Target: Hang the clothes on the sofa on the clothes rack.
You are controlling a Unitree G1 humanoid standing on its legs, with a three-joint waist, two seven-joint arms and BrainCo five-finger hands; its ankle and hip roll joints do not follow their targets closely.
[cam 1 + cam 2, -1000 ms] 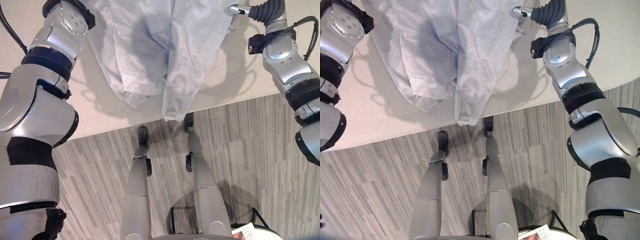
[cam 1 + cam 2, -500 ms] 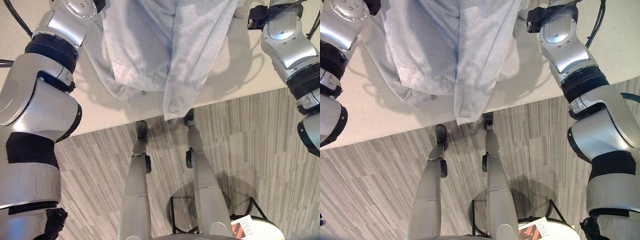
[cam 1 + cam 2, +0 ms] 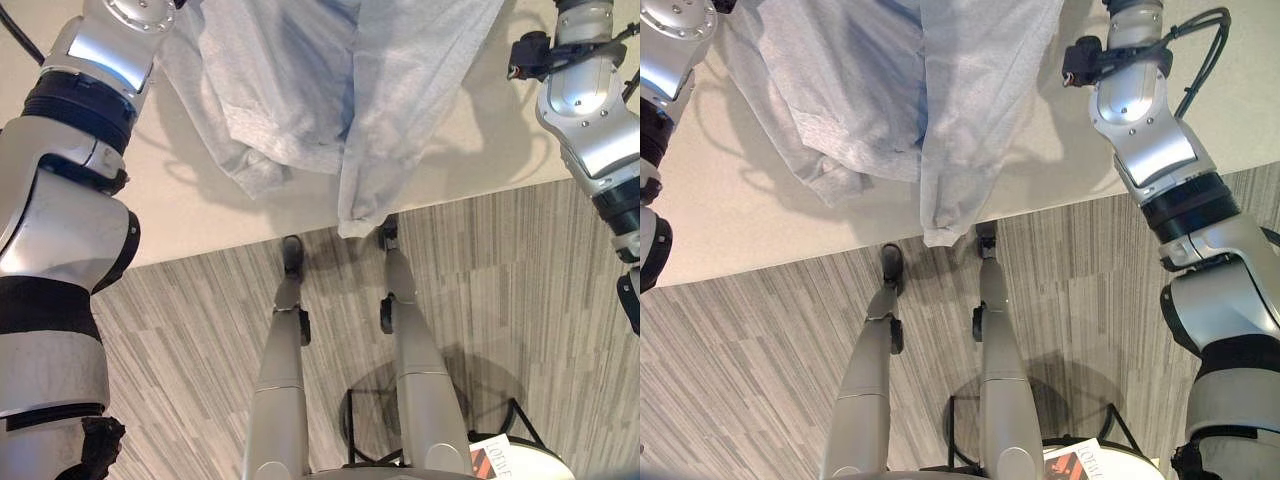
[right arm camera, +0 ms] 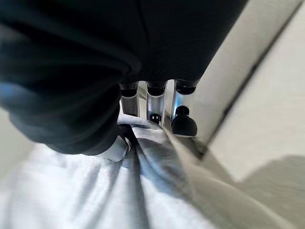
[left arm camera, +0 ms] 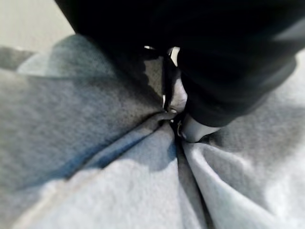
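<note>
Left eye view: the garment (image 3: 350,90) has hardly risen over the last second and both arms are about as high as before. It hangs between them, lower end still at the sofa (image 3: 200,215) front edge. Left hand (image 5: 190,129) pinches a gathered fold of cloth; right hand (image 4: 152,107) has fingers curled on the cloth too, though that view is dark, so probably gripping. Lift is not done yet; carry to the rack comes after.

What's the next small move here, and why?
Probably keep lifting. Both hands are shut on the garment: the left hand and the right hand each bunch grey cloth in their fingers. The garment's lower end hangs over the sofa edge, so it likely needs more height before being carried to a rack.
</note>
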